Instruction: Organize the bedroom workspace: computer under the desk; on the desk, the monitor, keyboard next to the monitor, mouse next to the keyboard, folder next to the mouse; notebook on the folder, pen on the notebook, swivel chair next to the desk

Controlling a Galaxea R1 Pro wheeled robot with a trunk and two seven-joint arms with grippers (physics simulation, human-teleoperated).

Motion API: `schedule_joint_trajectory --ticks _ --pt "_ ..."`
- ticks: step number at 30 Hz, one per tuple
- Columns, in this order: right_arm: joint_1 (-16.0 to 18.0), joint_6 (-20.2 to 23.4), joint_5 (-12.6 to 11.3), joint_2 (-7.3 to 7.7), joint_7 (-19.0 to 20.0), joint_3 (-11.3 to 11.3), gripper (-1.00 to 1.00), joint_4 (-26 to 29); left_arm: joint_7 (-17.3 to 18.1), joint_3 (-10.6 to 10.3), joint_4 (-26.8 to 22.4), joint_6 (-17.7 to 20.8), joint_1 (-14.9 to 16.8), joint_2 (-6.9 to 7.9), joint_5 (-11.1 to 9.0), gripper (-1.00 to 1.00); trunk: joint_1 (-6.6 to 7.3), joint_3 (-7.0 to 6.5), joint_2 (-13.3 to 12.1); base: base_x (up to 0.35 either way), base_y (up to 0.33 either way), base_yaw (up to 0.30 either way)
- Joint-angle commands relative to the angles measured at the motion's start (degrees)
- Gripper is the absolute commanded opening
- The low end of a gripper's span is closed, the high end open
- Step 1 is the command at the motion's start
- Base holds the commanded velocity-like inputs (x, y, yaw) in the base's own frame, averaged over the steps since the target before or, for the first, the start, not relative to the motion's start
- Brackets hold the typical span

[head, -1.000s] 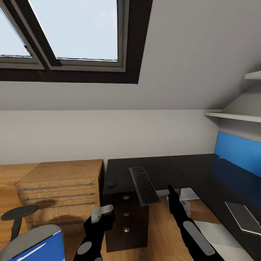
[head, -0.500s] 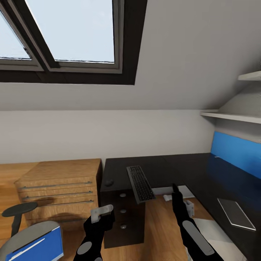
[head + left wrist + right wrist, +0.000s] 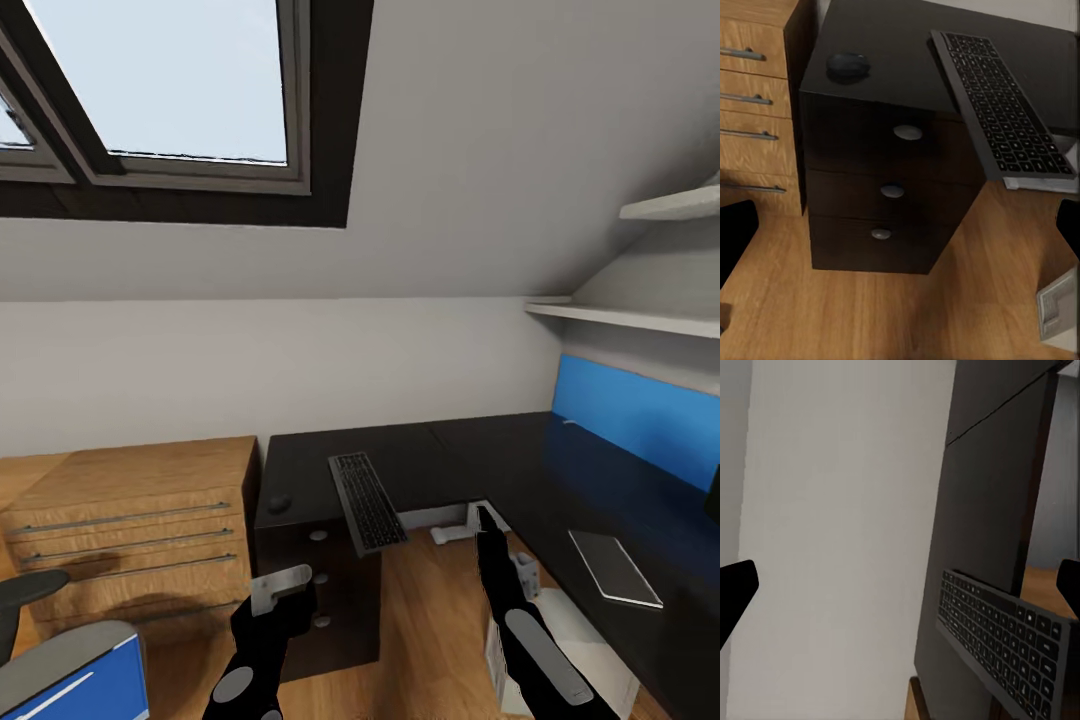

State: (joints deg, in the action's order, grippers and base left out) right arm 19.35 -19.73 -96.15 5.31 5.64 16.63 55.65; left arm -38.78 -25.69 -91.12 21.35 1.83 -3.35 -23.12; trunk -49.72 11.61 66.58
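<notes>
Head view has panned slightly right, the desk point(image 3: 520, 470) still in view; both grippers' spread unclear.

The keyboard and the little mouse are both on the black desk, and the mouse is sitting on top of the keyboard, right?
Not quite. The keyboard and the mouse are both on the black desk, but the mouse is not on top of the keyboard. It sits by itself on the desk, apart from the keyboard, above the drawers. The left wrist view shows the gap between them clearly.
</notes>
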Motion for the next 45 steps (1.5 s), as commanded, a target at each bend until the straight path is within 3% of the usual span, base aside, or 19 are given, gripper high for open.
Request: schedule_joint_trajectory --ticks 1,8,10,11,15,16,29,33,36,40,41,43,45 --pt "0.08 -0.49 -0.32 0.16 0.40 0.31 1.00 -0.09 -0.42 -0.06 -0.09 0.18 0.05 0.01 -0.35 1.00 0.00 0.15 0.06 0.000 0.000 -0.177" --pt "0.08 -0.63 5.14 1.15 0.75 0.26 1.00 -0.97 -0.42 -0.06 -0.09 0.18 0.05 0.01 -0.35 1.00 0.00 0.64 0.06 0.000 0.000 -0.183" --pt "0.08 -0.64 8.73 1.28 1.06 0.31 1.00 -1.14 -0.42 -0.06 -0.10 0.18 0.03 0.01 -0.35 1.00 0.00 0.77 0.06 0.000 0.000 -0.157" --pt "0.08 -0.64 12.38 1.26 1.27 0.32 1.00 -1.21 -0.42 -0.06 -0.09 0.18 0.03 0.01 -0.35 1.00 0.00 0.80 0.06 0.000 0.000 -0.075" --pt "0.08 -0.65 15.44 1.14 1.34 0.43 1.00 -1.20 -0.42 -0.06 -0.10 0.18 0.03 0.01 -0.35 1.00 0.00 0.88 0.06 0.000 0.000 -0.044" --pt "0.08 -0.66 17.14 1.05 1.39 0.61 1.00 -1.17 -0.42 -0.06 -0.11 0.18 0.04 0.01 -0.35 1.00 0.00 0.88 0.06 0.000 0.000 -0.008" --pt "0.08 -0.65 18.07 1.14 1.19 0.65 1.00 -1.26 -0.42 -0.15 -0.11 0.18 0.02 0.01 -0.33 1.00 0.00 0.89 0.06 0.000 0.000 -0.001" --pt "0.09 -0.60 20.02 1.25 0.87 0.54 1.00 -1.42 -0.42 -0.15 -0.09 0.18 0.02 0.01 -0.34 1.00 0.00 0.89 0.06 0.000 0.000 0.000" --pt "0.15 -0.46 22.84 1.34 -0.70 0.52 1.00 -1.46 -0.42 -0.15 -0.10 0.18 0.02 0.02 -0.35 1.00 0.00 0.89 0.06 0.000 0.000 0.000" --pt "0.26 -0.09 31.14 1.42 -8.31 0.47 1.00 -1.46 -0.42 -0.15 -0.11 0.18 0.04 0.01 -0.35 1.00 0.00 0.89 0.06 0.000 0.000 0.000" --pt "0.32 0.30 35.49 1.44 -12.61 0.45 1.00 -1.36 -0.42 -0.15 -0.11 0.18 0.04 0.01 -0.35 1.00 0.00 0.89 0.06 0.000 0.000 0.000" --pt "0.38 1.22 40.01 1.43 -17.10 0.44 1.00 -1.08 -0.42 -0.15 -0.11 0.18 0.04 0.01 -0.35 1.00 0.00 0.89 0.06 0.000 0.000 0.000" --pt "0.45 5.61 47.95 1.40 -25.54 0.40 1.00 0.75 -0.42 -0.15 -0.10 0.18 0.03 0.01 -0.35 1.00 0.00 0.89 0.06 0.000 0.000 0.000"
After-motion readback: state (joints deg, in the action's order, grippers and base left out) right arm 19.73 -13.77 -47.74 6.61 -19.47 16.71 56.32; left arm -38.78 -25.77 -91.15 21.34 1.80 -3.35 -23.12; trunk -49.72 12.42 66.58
